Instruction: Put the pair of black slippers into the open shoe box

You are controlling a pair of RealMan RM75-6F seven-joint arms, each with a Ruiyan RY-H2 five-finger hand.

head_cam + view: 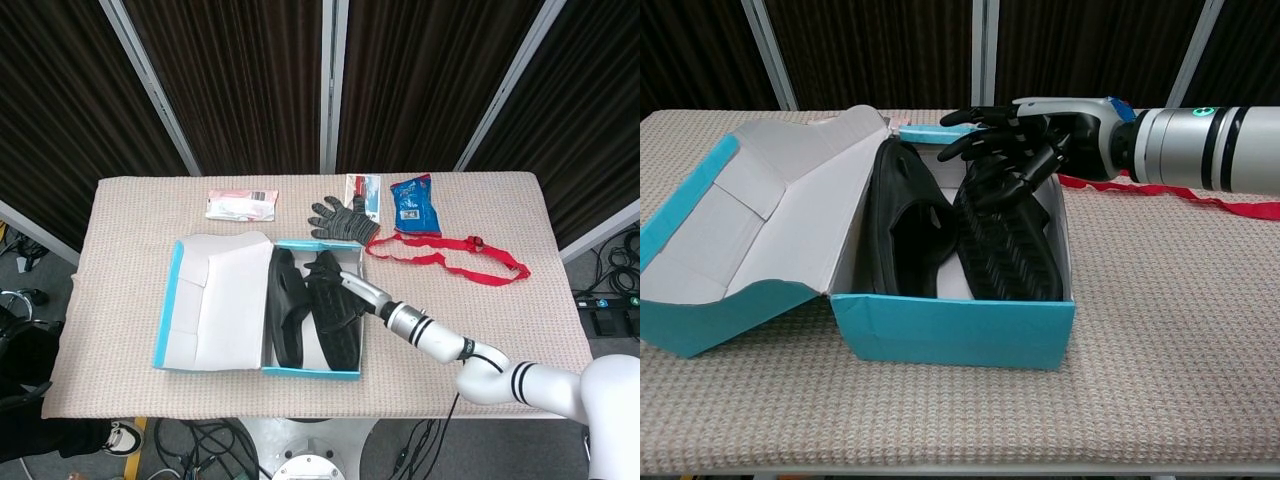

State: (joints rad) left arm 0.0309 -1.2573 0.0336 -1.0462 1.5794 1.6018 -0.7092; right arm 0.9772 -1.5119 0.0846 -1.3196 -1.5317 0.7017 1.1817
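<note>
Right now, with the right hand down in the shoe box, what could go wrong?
1. The right hand has its fingers on the right slipper, which lies sole-up and tilted against the box wall. Withdrawing could drag it back out.
2. The hand sits close to the shoe box rim, so a sideways pull may shift the box.
3. The left slipper stands on edge and could tip if nudged.

This looks like a robot test lab. A table with a beige woven cloth [120, 300] stands before dark pleated curtains with grey metal posts [150, 85]. Loose black cables [215, 440] lie on the floor.
</note>
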